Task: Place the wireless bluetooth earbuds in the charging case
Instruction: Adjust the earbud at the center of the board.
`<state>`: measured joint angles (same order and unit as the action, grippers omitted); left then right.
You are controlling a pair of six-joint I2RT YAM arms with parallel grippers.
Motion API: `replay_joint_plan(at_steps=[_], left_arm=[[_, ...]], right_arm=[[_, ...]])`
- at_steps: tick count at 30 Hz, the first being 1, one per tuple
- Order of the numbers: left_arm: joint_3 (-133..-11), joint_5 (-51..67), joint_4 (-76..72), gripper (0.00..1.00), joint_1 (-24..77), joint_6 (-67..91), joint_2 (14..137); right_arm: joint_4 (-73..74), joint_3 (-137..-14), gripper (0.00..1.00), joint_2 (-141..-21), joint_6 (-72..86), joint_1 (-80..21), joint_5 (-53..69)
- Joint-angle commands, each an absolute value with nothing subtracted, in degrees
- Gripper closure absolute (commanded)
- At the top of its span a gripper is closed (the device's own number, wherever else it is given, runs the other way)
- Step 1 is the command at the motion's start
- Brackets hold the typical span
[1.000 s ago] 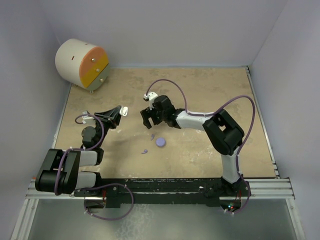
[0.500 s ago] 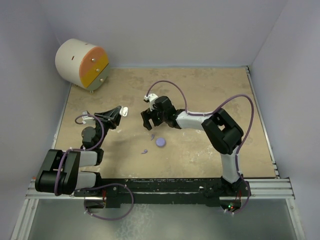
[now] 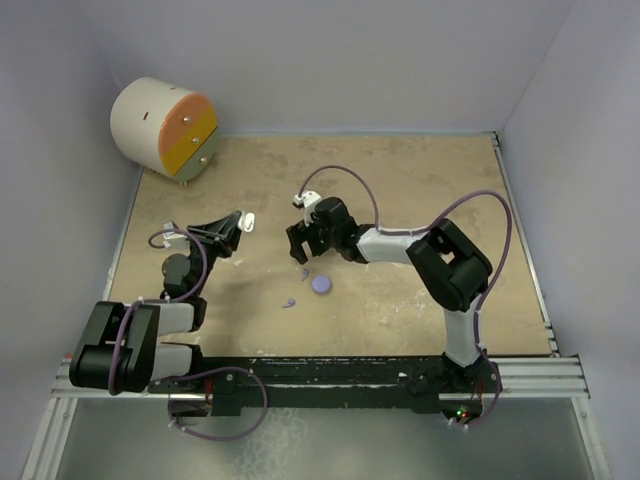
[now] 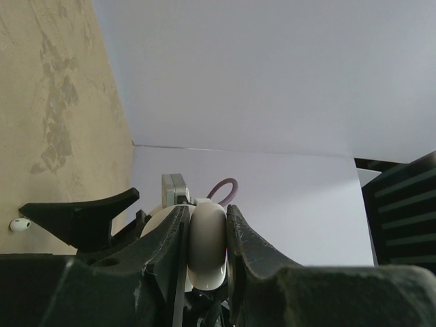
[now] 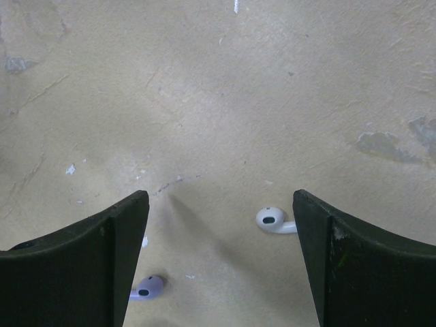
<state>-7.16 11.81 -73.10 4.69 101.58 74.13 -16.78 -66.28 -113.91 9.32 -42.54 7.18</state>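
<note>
Since a second ago the right gripper (image 3: 300,248) has moved slightly toward 4 o'clock. Its fingers are spread wide and hold nothing. Between them a tiny white curved earbud (image 5: 272,219) lies on the tan mottled tabletop (image 5: 204,82), just beside one finger, and a tiny lilac curved earbud (image 5: 146,287) lies near the other. A second lilac earbud (image 3: 289,302) lies at 7 o'clock of the round lilac plastic case (image 3: 321,285). At 9 o'clock of the right gripper, the left gripper (image 3: 240,222) is pinching a white rounded plastic case (image 4: 208,245).
</note>
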Motion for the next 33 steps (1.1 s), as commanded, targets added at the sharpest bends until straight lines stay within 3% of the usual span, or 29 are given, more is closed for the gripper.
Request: replay_joint_plan(at_steps=[1,13,22,33], left_arm=[[-6.9,12.4,-76.0,1.0,4.1,102.4,72.4],[-6.7,12.5,-75.5,1.0,4.1,102.7,71.1],[-6.6,12.5,-75.3,1.0,4.1,102.4,71.3],[-6.6,12.4,-75.5,1.0,4.0,102.1,72.1]], right_arm=[[-13.7,-62.8,0.12,-111.1,11.2,-42.1,7.4],[-12.5,-57.0,0.14,-106.1,13.2,-43.0,4.4],[-10.7,-60.9,0.16,-109.3,11.6,-43.0,-3.1],[-7.8,-63.8,0.34,-112.1,10.3,-43.0,-7.5]])
